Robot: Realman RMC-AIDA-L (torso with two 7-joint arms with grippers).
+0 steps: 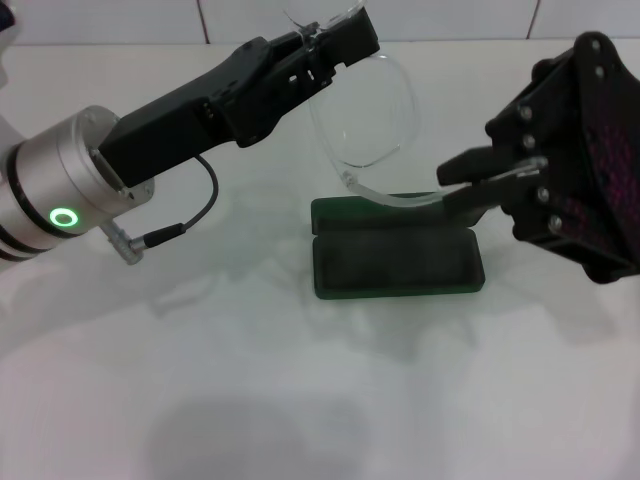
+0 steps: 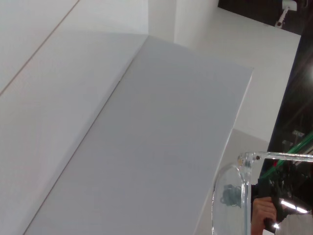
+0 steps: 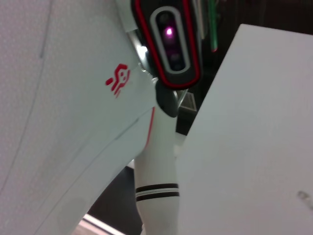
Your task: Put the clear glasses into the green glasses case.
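Observation:
The clear glasses hang in the air above the back of the table, lens facing me. My left gripper is shut on their top edge. One clear temple arm curves down and to the right, ending between the fingers of my right gripper, which is not yet shut on it just above the case's right end. The green glasses case lies open on the white table directly below the glasses, dark lining up. In the left wrist view a part of the glasses shows. The right wrist view shows neither glasses nor case.
The white table stretches in front of and to the left of the case. A cable loops under my left forearm. A tiled wall stands behind. The right wrist view shows my own white body.

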